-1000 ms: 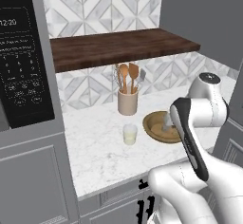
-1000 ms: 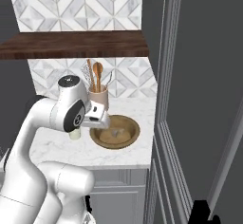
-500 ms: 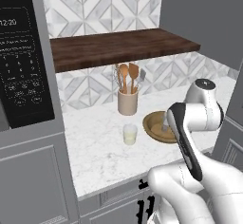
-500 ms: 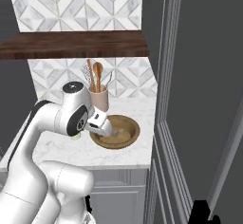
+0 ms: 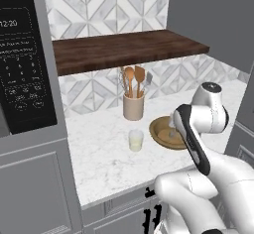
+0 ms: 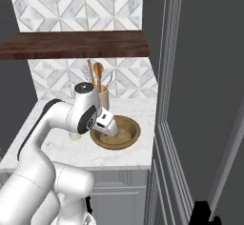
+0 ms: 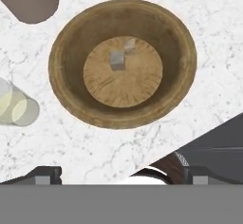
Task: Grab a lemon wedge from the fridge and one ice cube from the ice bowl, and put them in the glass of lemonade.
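In the hand view, the glass of lemonade appears at 9 o'clock, upright on the marble counter, its long axis vertical and mouth facing up; the ice bowl sits at centre, rim up, holding two ice cubes side by side on its floor. The gripper hangs above the bowl with fingers spread wide, holding nothing. In the left base view, the microwave display reads "12:20".
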Controlling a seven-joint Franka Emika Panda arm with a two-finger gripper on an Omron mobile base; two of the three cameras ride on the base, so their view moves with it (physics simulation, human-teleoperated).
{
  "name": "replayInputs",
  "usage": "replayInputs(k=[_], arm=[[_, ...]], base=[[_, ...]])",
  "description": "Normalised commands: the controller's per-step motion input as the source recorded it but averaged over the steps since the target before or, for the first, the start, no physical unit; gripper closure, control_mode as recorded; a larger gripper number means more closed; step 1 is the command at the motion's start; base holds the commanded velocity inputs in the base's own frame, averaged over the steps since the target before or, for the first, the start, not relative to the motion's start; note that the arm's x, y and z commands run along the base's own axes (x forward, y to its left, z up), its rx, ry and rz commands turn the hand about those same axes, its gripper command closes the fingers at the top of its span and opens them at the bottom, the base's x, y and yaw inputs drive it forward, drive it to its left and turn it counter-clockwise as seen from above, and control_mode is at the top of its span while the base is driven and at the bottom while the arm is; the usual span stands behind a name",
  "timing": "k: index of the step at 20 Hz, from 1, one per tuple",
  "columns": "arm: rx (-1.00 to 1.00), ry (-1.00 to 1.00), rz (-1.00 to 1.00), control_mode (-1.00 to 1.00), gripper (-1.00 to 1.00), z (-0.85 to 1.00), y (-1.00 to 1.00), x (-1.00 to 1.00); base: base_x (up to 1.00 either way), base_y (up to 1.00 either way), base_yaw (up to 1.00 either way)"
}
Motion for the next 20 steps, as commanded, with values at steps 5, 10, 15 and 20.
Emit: replayInputs(k=[5,10,15,20], arm=[[0.0,0.11,0.0,-1.0,-1.0,-0.1,0.0,0.4],[0.0,0.13,0.0,-1.0,-1.0,-0.2,-0.08,0.29],[0.0,0.06,0.0,-1.0,-1.0,-0.31,-0.16,0.15],[0.0,0.0,0.0,-1.0,-1.0,-0.36,-0.06,0.08]], base=[[0.0,0.0,0.0],[0.0,0.0,0.0],[0.0,0.0,0.0],[0.0,0.0,0.0]])
